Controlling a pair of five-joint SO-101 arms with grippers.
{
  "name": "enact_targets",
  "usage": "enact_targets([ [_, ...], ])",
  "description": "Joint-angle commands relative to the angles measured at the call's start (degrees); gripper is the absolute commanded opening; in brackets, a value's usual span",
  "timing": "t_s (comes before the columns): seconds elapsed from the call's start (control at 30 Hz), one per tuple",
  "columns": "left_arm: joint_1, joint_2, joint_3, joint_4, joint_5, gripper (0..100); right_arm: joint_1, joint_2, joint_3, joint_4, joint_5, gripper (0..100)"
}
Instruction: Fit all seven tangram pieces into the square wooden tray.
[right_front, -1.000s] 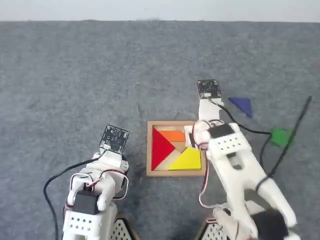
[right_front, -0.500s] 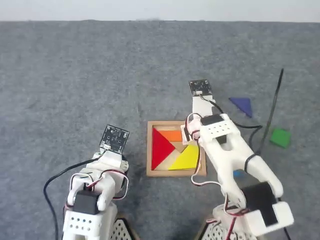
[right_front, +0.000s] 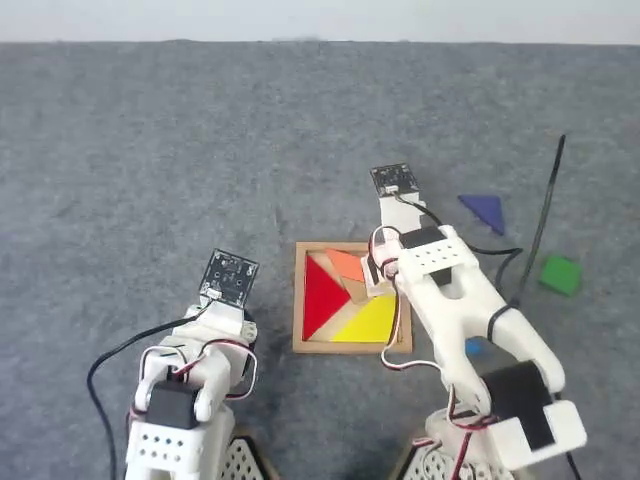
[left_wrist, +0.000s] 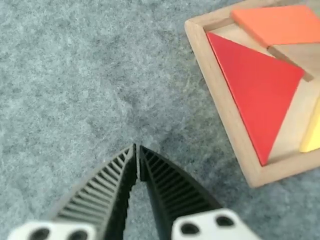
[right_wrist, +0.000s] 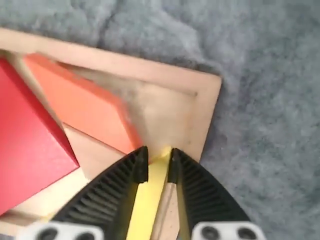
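The square wooden tray (right_front: 302, 300) lies between the two arms and holds a red triangle (right_front: 322, 290), an orange piece (right_front: 345, 265) and a yellow triangle (right_front: 370, 318). The right arm (right_front: 432, 266) leans over the tray's right side. In the right wrist view my right gripper (right_wrist: 155, 152) is shut on the yellow triangle (right_wrist: 150, 190), whose edge shows between the fingers, close to the orange piece (right_wrist: 80, 107) and the tray corner (right_wrist: 202, 85). My left gripper (left_wrist: 136, 148) is shut on nothing above the carpet, left of the tray (left_wrist: 215, 95).
On the grey carpet right of the tray lie a blue triangle (right_front: 484, 210) and a green square (right_front: 560, 274). A small blue piece (right_front: 477, 347) peeks out beside the right arm. A black cable (right_front: 540, 230) rises near the green square.
The right arm has swung left over the tray's right part. The yellow triangle has shifted slightly left, and the orange piece now sits askew. The left arm has not moved.
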Motion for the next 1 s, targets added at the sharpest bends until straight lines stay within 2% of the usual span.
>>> enact_targets([
  [0.0, -0.3, -1.2, -0.7, 0.3, 0.3, 1, -0.5, 0.0, -1.6, 2.8, 1.1, 8.4],
  [0.37, -0.3, -1.2, -0.7, 0.3, 0.3, 1, 2.4, 0.0, -3.4, 4.3, 0.6, 8.5],
  [0.53, -0.3, -1.2, -0.7, 0.3, 0.3, 1, 1.4, 0.0, -3.4, 4.4, -7.8, 8.5],
  [0.97, -0.3, -1.2, -0.7, 0.3, 0.3, 1, 1.5, 0.0, -3.4, 4.2, -8.3, 8.0],
])
